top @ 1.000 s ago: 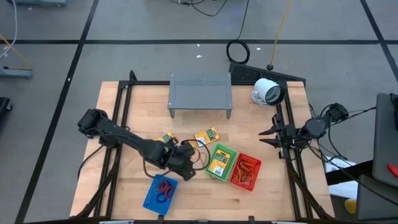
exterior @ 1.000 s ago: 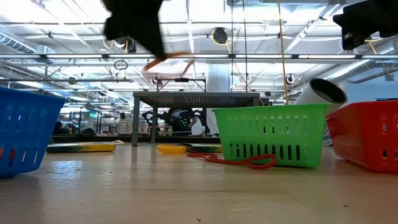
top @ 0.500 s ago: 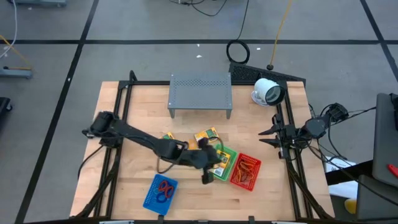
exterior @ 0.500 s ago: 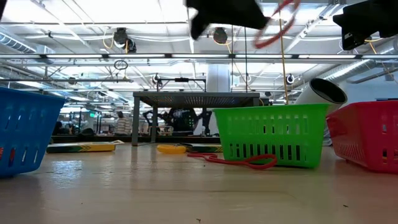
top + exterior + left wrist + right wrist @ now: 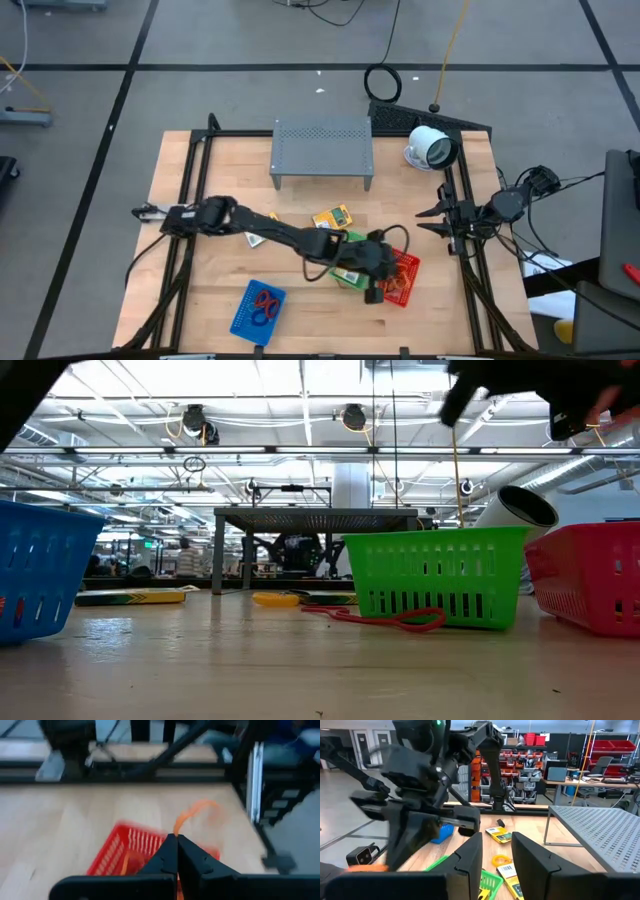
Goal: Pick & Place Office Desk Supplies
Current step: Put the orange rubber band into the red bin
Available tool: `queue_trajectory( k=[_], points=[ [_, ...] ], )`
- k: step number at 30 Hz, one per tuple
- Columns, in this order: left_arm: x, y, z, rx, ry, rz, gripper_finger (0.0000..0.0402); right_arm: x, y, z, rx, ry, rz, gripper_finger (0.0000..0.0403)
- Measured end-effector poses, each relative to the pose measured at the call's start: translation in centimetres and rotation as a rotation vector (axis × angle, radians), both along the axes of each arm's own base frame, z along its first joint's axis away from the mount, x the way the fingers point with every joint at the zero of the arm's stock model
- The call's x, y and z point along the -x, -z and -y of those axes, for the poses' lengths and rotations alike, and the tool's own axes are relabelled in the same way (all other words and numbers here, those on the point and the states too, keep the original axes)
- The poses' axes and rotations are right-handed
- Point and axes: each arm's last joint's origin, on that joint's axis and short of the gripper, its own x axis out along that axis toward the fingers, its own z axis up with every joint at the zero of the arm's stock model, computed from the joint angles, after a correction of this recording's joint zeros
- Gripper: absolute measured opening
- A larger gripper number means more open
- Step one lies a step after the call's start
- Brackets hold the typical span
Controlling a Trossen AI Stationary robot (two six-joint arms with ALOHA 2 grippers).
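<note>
Left gripper (image 5: 176, 851) over red basket (image 5: 398, 280), pinched tight on an orange rubber band (image 5: 192, 813).
Another rubber band (image 5: 385, 619) lies on the surface in front of the green basket (image 5: 440, 575); a yellow packet (image 5: 333, 217) sits behind it. Right gripper (image 5: 430, 219) waits part-open and empty, right of the red basket.

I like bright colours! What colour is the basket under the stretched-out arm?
Red. The basket shows best in the left wrist view.
</note>
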Motion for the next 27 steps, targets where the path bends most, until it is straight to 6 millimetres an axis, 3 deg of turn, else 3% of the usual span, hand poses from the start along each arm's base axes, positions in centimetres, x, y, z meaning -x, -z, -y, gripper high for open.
queue_trajectory(
  k=[5,10,27],
  points=[
    [-1.8,2.1,-0.6,0.014,-0.012,-0.042,0.0000,0.0,0.0,0.0,0.000,0.000,0.000,0.0096],
    [-2.2,3.8,-1.1,0.022,-0.054,-0.099,0.0000,0.0,0.0,0.0,-0.001,0.000,0.000,0.0094],
    [-1.6,4.8,-1.5,-0.073,-0.196,-0.196,0.0003,0.0,0.0,0.0,0.000,0.000,0.000,0.0095]
  ],
)
